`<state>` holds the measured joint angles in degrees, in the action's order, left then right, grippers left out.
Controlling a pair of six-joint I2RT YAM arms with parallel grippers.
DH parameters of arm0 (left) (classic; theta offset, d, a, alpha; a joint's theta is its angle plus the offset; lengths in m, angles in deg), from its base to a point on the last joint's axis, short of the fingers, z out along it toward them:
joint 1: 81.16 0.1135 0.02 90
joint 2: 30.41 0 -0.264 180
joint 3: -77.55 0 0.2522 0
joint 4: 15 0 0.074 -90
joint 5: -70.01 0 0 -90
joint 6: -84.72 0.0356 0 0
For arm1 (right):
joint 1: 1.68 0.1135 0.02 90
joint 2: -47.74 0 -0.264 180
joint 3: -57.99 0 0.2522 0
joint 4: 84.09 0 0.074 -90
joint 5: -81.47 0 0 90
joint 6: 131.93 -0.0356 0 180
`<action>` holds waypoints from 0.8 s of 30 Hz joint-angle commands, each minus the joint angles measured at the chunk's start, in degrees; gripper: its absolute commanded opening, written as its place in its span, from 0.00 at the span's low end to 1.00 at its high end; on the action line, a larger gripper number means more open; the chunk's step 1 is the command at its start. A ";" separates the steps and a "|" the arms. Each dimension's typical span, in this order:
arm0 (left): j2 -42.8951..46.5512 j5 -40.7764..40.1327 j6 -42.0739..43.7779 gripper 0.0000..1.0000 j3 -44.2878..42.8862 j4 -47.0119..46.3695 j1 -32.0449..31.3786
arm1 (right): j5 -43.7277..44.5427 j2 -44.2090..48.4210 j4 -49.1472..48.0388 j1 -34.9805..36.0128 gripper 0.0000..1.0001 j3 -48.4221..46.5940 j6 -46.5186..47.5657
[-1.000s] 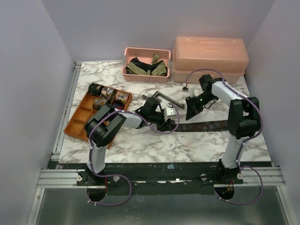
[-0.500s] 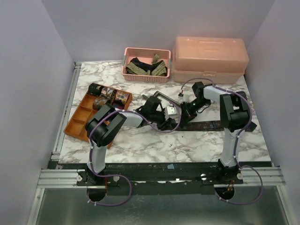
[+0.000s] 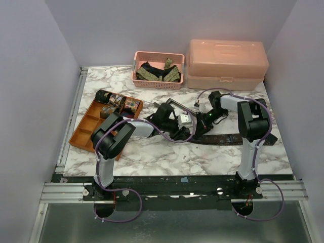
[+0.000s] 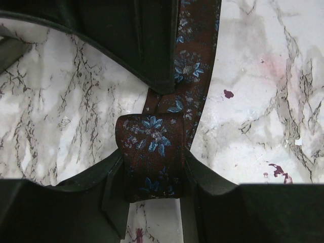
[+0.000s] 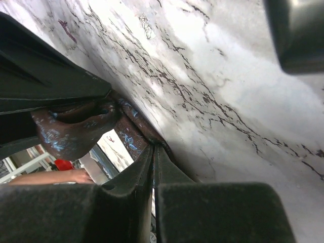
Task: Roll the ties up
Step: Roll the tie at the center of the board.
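Right gripper [image 3: 202, 123] has swung in from the right side to the centre, just beside the left gripper [image 4: 152, 174]. Free end of the dark brown tie [image 3: 238, 138] now lies skewed. Tie is flat woven fabric with blue flowers, lying on the veined marble table [image 3: 152, 152]. Left jaws clamp its folded end; right jaws pinch the strip.

High rear overview; both wrist views close on the same tie [image 4: 152, 147]

Two black arms [image 3: 114, 136], white lower links [image 3: 104, 169], looping purple cables [image 3: 217, 91] (one green light [image 3: 205, 115])
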<state>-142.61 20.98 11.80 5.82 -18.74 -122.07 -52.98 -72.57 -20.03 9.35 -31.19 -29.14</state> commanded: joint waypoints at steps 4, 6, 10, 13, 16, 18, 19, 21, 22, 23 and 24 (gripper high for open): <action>1.79 -2.11 1.72 0.21 1.01 1.91 -0.83 | 15.38 -0.87 -3.15 0.23 0.09 -2.65 4.96; 2.18 -1.63 2.82 0.21 3.21 0.19 -0.92 | 16.32 -1.10 -1.87 0.23 0.09 -4.60 6.52; 1.91 -2.94 6.17 0.21 5.10 1.06 -1.77 | 16.99 -2.29 -0.41 0.19 0.09 -7.56 8.05; 0.42 -7.09 7.61 0.21 3.82 5.25 -2.57 | 13.45 -1.13 2.59 0.30 0.11 -10.83 8.17; -1.21 -10.79 7.28 0.21 2.52 8.51 -2.94 | 8.01 1.89 8.05 0.24 0.15 -13.08 8.68; -1.65 -11.75 6.49 0.21 2.61 8.90 -2.86 | 4.05 4.43 11.60 0.25 0.17 -12.56 8.87; -1.79 -11.86 5.73 0.21 2.45 9.27 -2.87 | 1.85 5.69 13.36 0.27 0.17 -11.83 9.10; -1.88 -11.78 4.28 0.21 2.36 9.15 -2.86 | -1.38 7.87 14.14 0.31 0.17 -8.25 7.42; -1.95 -11.68 3.42 0.21 2.26 9.15 -2.86 | -2.82 8.66 13.80 0.29 0.17 -6.07 6.46; -2.01 -11.62 2.71 0.21 2.10 9.10 -2.86 | -3.81 8.90 12.59 0.35 0.17 -3.66 5.14; -2.05 -11.67 2.08 0.21 1.83 9.15 -2.87 | -4.59 8.96 11.17 0.40 0.17 -1.73 4.03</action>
<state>-141.32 14.64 15.95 7.09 -17.34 -124.80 -50.29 -66.14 -11.07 9.72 -39.25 -22.32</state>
